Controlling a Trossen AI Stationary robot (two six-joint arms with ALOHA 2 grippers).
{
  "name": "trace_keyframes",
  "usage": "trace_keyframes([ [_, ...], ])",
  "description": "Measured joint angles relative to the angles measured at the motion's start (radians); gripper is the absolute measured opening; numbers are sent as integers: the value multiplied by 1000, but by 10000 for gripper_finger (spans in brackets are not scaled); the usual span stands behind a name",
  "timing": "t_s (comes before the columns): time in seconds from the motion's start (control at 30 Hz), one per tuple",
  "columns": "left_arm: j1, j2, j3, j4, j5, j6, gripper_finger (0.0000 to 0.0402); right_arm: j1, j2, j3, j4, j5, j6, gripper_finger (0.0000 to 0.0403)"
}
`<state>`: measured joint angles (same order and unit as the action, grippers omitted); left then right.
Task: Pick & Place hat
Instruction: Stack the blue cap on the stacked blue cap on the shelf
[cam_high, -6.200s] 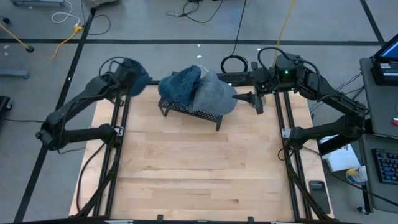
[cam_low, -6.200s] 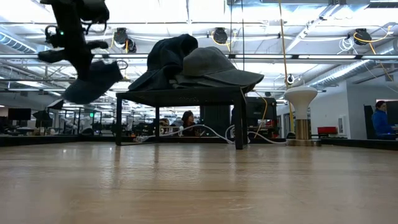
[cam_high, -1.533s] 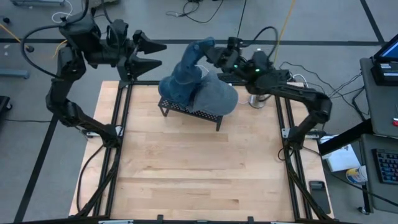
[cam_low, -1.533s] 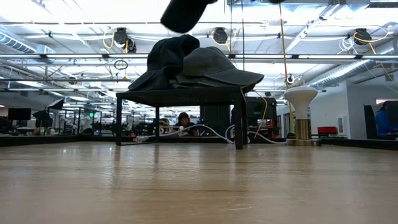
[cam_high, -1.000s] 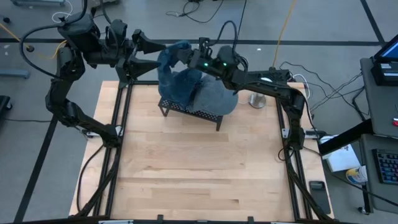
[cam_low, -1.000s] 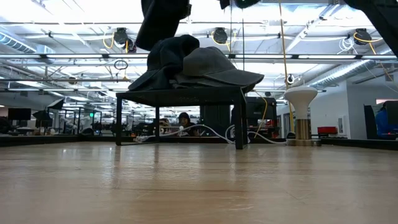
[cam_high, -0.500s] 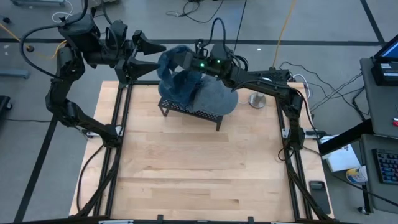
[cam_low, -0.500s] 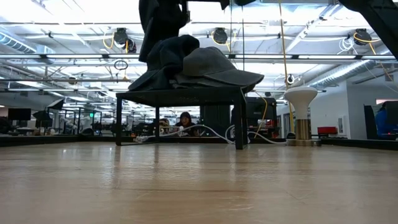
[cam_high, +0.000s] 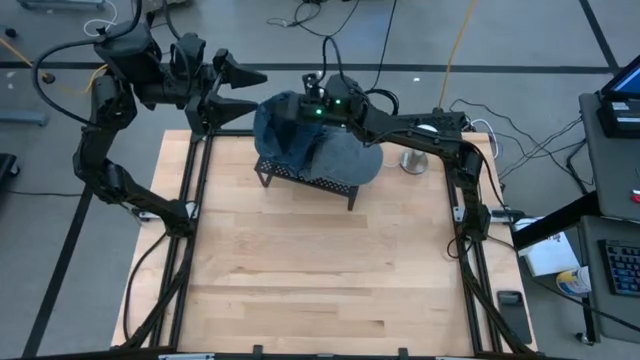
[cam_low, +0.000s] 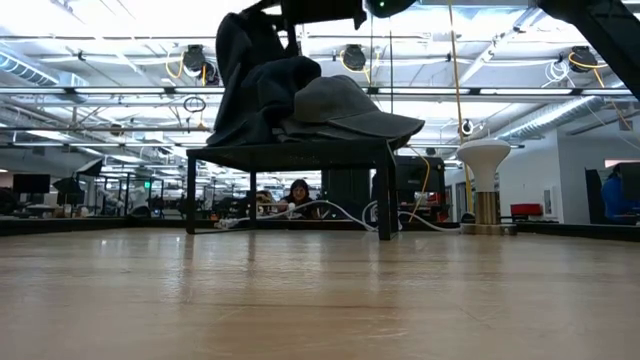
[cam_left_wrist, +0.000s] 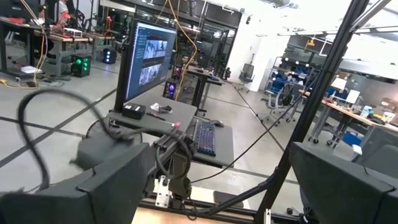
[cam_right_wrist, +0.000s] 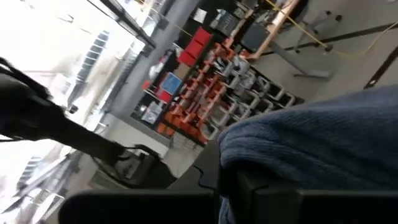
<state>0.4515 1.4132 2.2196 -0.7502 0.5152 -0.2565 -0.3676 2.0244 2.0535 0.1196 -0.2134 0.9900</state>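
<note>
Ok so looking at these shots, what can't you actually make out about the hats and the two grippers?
- Right gripper fingertips: high view, buried in the blue hat it holds; right wrist view shows blurred fabric over them.
- How many hats are stacked on the rack: low view, they overlap as dark shapes.
- Grey hat far side: high view, hidden under the right arm.
- Left gripper: open beyond the table's far left corner.

Two dark fingers (cam_left_wrist: 112, 186) of the left gripper (cam_left_wrist: 217, 186) stand wide apart. Between them, a desk holds a lit monitor (cam_left_wrist: 148, 61) and a keyboard (cam_left_wrist: 204, 137). Office chairs (cam_left_wrist: 273, 96) stand farther back.
</note>
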Motion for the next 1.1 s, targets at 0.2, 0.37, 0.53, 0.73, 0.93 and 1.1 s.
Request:
trace_keyframes([
  [0.2, 0, 0, 0, 0, 0, 0, 390, 0, -9, -1, -46, 27, -60, 0],
  [0.37, 0, 0, 0, -2, 0, 0, 390, -7, -30, -1, -123, 3, -115, 0],
  [0.53, -1, 0, 0, -4, 0, 19, 390, -6, -30, -1, -148, -2, -257, 0],
  [0.73, 0, 0, 0, -11, 1, 21, 390, -6, -30, -1, -185, -26, -480, 0],
  [0.93, 0, 0, 0, -24, 2, 22, 390, -12, -43, -1, -292, -26, -653, 0],
  [1.1, 0, 0, 0, -35, 5, 24, 390, -16, -67, -1, -362, -13, -831, 0],
])
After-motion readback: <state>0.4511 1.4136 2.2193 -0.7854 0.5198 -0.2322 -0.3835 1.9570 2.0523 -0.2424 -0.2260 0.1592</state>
